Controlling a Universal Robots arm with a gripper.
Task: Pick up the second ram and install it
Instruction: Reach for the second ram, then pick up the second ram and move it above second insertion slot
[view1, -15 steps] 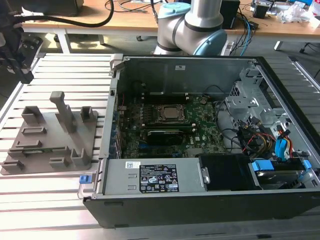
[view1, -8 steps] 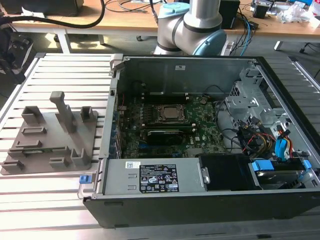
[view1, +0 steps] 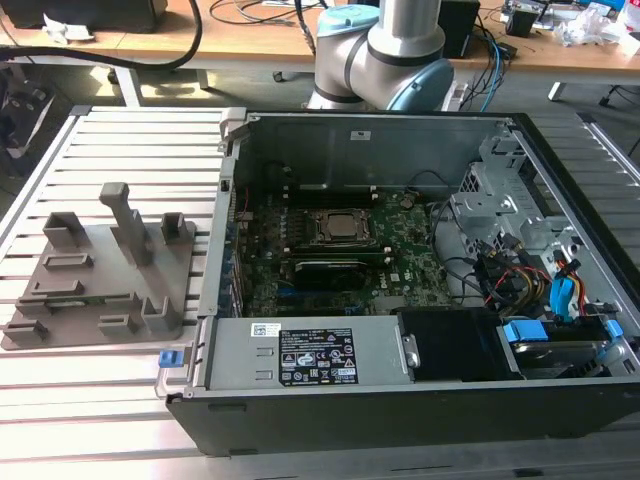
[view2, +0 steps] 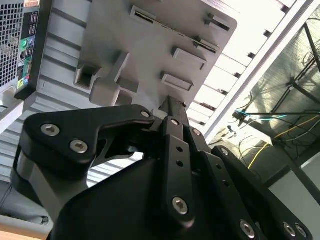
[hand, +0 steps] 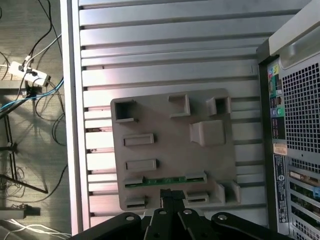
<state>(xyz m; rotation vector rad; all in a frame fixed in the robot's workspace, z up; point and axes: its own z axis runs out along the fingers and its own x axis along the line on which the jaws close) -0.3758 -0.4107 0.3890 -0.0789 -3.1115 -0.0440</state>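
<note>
**A:** Where is the gripper logged?

**B:** In the first wrist view the gripper (hand: 172, 192) is seen hanging over the grey plate (hand: 170, 150). The plate is laid on the slatted table (hand: 165, 50), just beside the computer case (hand: 300, 100).

**A:** Finger state?

**B:** The fingers (hand: 166, 201) are recorded as pressed together, with nothing pinched between them. The same is noted in the second wrist view, where the tips are drawn to a single point above the plate and apart from it.

**A:** Where is the memory stick?

**B:** The memory stick (hand: 165, 181) is seen in the first wrist view as a thin green strip. It is seated lengthwise in a slot of the plate, between two grey end brackets. It lies along the plate edge nearest the fingertips and is not touched by them.

**A:** Exterior view?

**B:** The case is shown with its side open, from the centre of the frame to the exterior view's right. The motherboard (view1: 400, 262) is exposed inside, with the processor socket (view1: 335, 227) near its middle. The plate is placed at the exterior view's left on the table. The arm (view1: 385, 50) is seen at the upper centre, behind the case.
</note>
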